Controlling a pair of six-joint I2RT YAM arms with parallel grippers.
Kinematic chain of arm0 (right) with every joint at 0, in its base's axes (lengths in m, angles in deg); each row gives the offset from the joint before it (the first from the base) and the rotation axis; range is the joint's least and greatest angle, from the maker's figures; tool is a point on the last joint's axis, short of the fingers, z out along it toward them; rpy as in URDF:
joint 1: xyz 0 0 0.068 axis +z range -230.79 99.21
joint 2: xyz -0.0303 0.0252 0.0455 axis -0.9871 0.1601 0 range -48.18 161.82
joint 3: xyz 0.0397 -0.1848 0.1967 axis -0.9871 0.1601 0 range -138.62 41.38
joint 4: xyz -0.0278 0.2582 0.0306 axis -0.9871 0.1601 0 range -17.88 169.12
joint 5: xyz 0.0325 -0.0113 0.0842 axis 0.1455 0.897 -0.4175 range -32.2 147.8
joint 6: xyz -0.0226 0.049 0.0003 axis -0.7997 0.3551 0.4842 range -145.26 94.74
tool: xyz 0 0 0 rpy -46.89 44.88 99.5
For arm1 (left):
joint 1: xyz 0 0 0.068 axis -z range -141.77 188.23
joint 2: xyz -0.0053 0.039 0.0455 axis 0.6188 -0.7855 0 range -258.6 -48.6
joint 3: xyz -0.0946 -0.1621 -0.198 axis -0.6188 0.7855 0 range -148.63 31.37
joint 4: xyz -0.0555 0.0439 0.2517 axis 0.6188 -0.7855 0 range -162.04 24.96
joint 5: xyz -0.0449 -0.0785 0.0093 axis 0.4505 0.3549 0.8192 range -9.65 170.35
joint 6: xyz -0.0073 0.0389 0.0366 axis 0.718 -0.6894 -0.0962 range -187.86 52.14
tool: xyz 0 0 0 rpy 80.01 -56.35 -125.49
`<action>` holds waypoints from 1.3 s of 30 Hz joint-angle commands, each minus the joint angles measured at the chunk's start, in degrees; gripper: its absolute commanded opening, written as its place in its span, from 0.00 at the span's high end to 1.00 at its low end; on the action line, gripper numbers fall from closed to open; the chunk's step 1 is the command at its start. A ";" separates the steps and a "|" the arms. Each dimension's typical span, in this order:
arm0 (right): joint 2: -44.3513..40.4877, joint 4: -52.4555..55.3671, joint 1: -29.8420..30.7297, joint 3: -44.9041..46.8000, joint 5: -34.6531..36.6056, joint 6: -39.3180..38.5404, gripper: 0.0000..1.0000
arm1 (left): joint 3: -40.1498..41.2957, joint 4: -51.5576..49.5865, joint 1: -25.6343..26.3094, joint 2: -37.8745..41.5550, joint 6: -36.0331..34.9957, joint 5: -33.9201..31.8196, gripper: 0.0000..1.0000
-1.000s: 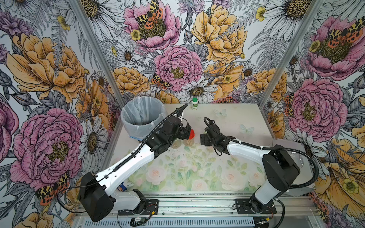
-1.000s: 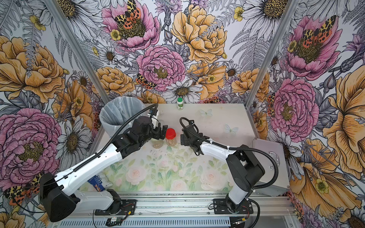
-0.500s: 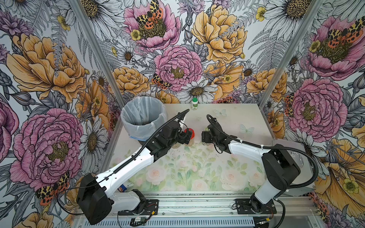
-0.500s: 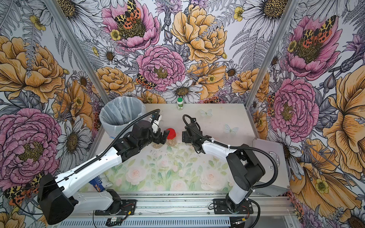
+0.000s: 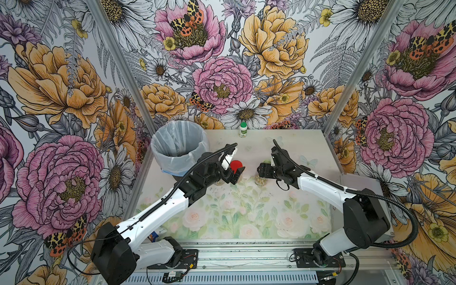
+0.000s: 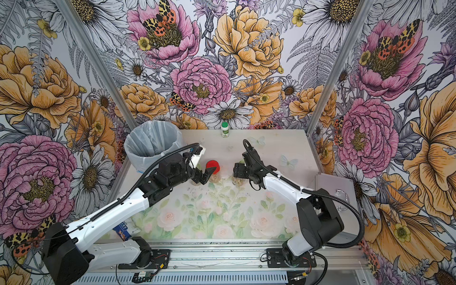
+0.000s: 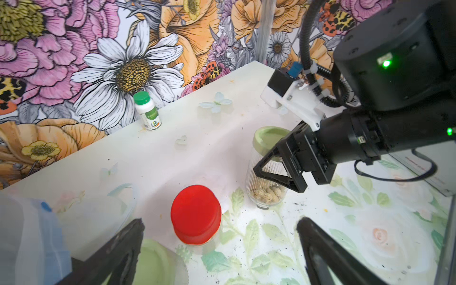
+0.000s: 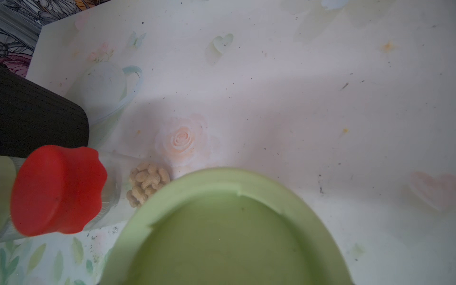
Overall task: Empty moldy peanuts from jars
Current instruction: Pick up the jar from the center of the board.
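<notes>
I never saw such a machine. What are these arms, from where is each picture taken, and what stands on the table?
It is a robot with two arms, the left arm and the right arm, each ending in a two-fingered gripper. Both top views look down on the whole scene from above; each wrist view comes from a camera on one arm. On the table stand a lined bin, a white bottle and three glass jars: a red-lidded jar and two with green lids. The left gripper is open and empty, the red-lidded jar just ahead of it. The right gripper has its fingers closed on the glass of one green-lidded jar, which holds peanuts. The second green-lidded jar stands near the left gripper.
</notes>
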 commanded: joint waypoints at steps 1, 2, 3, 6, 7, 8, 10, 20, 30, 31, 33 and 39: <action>-4.85 0.47 -1.27 -5.27 -6.95 1.55 0.47 | -3.74 1.13 -0.75 -3.37 -3.38 10.21 0.01; -5.64 0.83 -1.57 -5.63 -7.65 1.41 0.47 | -5.01 0.65 -0.74 -4.59 -3.29 11.16 0.01; -6.46 1.42 -1.96 -6.33 -8.21 1.44 0.47 | -7.01 -0.65 -0.88 -6.36 -3.22 12.53 0.01; -8.85 2.60 -3.36 -7.65 -8.64 1.53 0.47 | -14.03 -6.12 -1.14 -12.06 -3.51 16.63 0.01; -9.51 2.77 -3.79 -7.96 -8.76 1.53 0.47 | -15.67 -7.26 -1.06 -13.32 -3.91 17.21 0.01; -10.08 2.90 -4.34 -8.24 -8.94 1.36 0.47 | -17.04 -7.97 -0.96 -14.25 -4.02 17.85 0.01; -10.94 2.83 -5.41 -8.41 -9.71 1.41 0.47 | -17.91 -7.90 -0.81 -15.06 -4.92 19.57 0.01; -12.27 2.80 -8.21 -12.04 -18.89 3.02 0.46 | -20.47 -7.99 -0.44 -18.33 -3.10 25.26 0.01; -14.29 2.74 -8.33 -12.58 -23.61 3.88 0.46 | -22.69 -7.81 -0.29 -21.81 -3.67 25.63 0.01; -14.46 2.74 -8.31 -12.60 -23.70 3.82 0.46 | -22.87 -7.82 -0.18 -22.09 -3.78 25.33 0.01; -14.61 2.72 -8.35 -12.73 -23.86 4.12 0.47 | -22.98 -7.81 0.32 -22.57 -4.52 24.06 0.01; -14.44 2.61 -8.33 -13.14 -24.92 4.30 0.47 | -23.94 -7.66 0.09 -24.25 -5.13 23.85 0.01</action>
